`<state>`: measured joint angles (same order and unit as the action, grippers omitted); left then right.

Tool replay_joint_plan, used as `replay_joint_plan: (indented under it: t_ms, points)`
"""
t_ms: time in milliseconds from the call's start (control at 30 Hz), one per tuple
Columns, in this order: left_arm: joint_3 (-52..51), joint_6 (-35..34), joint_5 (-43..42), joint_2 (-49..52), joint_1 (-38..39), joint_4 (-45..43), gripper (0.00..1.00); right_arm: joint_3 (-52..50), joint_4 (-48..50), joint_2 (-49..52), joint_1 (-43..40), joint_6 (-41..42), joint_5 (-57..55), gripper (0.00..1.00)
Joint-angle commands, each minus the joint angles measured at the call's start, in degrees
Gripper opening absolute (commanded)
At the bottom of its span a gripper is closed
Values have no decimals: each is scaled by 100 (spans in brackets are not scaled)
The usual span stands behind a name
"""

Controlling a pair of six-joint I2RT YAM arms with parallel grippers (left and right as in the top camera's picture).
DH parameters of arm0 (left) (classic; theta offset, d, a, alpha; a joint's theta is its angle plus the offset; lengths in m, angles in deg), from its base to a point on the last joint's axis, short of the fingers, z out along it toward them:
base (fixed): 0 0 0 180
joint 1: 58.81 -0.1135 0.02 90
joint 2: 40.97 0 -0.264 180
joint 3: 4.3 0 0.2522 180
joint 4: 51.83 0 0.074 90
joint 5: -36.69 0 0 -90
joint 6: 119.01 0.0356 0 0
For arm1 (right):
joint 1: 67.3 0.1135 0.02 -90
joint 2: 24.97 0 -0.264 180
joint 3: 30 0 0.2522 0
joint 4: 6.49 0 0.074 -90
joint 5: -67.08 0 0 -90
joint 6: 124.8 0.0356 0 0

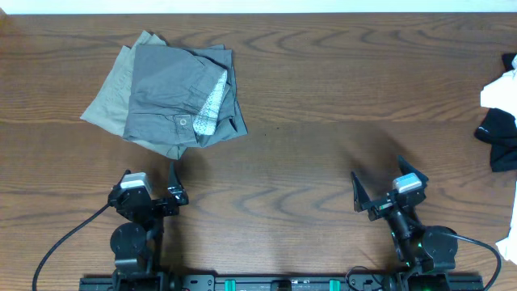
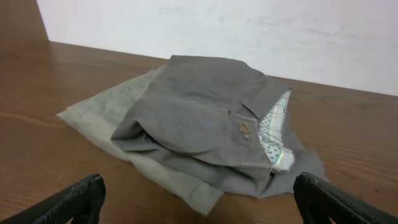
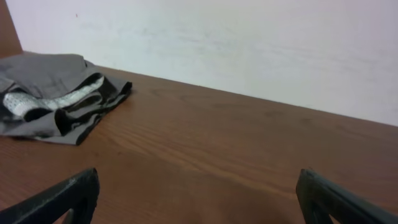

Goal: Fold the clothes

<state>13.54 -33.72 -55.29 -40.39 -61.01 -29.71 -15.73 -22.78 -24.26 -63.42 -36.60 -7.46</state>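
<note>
Clothes [image 1: 174, 101]: grey buttoned trousers [image 2: 199, 112] on a khaki fabric piece [image 2: 99, 115], just ahead of my left gripper [image 1: 149, 179] (agape, empty, like my right gripper [image 1: 384, 182]). Between garments, I judge; next, reach the crumpled black garment [image 1: 497, 129] rightward.

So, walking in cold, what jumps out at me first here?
Probably the grey garment with its buttoned waistband, stacked on a khaki piece on the left of the table. Then the left claw and right claw at the near edge, both open and empty. Some black and white fabric lies at the right edge.
</note>
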Motion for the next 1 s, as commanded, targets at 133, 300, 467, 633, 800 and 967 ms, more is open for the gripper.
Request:
replay_joint_plan:
  t_ms: [133,300,467,633,800,967]
  points:
    - [214,-234,-789,72,13,168,98,63,83,2,15,1488,-254,99]
    - [1069,-269,-787,896,13,446,98,472,81,564,15,1980,-262,99]
    - [2382,-267,-789,2586,13,1134,98,1458,-81,1982,15,1976,-273,99]
    - [4079,-269,-791,4496,13,2177,98,3088,-966,4140,15,1794,-284,99]
    - [5567,-269,-815,5908,15,3357,98,5248,-2568,6601,15,1147,-299,99]
    - [6260,-267,-1023,6568,13,3915,98,6944,-3733,8424,15,890,284,99]
